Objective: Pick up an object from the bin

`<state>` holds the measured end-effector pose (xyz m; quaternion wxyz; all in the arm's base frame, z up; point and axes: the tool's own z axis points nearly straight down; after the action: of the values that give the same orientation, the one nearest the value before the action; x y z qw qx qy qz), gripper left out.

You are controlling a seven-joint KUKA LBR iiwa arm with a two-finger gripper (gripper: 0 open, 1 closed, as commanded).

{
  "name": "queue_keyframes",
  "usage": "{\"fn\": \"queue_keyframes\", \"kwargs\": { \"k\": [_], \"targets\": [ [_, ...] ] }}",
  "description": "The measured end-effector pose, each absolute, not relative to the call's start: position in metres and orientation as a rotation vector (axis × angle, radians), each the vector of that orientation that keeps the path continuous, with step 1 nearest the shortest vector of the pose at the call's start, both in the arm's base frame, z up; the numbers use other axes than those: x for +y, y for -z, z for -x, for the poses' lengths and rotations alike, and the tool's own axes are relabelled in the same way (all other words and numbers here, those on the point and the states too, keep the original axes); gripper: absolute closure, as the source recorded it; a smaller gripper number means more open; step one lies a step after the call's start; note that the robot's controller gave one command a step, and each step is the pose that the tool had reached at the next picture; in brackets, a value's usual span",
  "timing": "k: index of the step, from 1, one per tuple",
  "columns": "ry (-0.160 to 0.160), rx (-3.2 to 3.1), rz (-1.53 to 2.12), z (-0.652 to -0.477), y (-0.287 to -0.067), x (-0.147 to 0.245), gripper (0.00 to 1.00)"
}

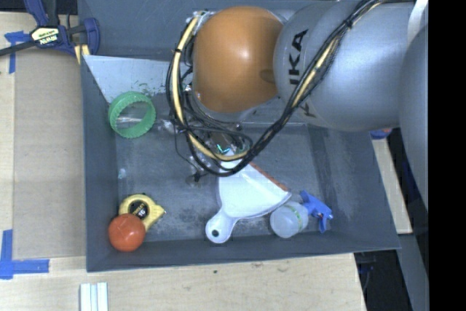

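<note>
Arm: orange cover over the bin's middle
Nearest: white brush, just below
Grip: hidden, cannot tell

- Thick silver-grey arm, smooth and rounded.
- Dark "KUKA" lettering at the arm's 9 o'clock end.
- Glossy orange dome cover on the wrist.
- Black and yellow cables loop round the cover from 11 to 5 o'clock, then run along the arm toward 2 o'clock.
</note>
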<state>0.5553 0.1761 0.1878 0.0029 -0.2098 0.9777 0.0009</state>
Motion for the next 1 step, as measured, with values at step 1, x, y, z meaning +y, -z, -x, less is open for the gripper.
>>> {"fn": "queue_keyframes", "kwargs": {
  "k": [1],
  "targets": [
    [-0.005,3.028,0.82,-0.5401,-0.1712,0.2296,0.0]
  ]
}}
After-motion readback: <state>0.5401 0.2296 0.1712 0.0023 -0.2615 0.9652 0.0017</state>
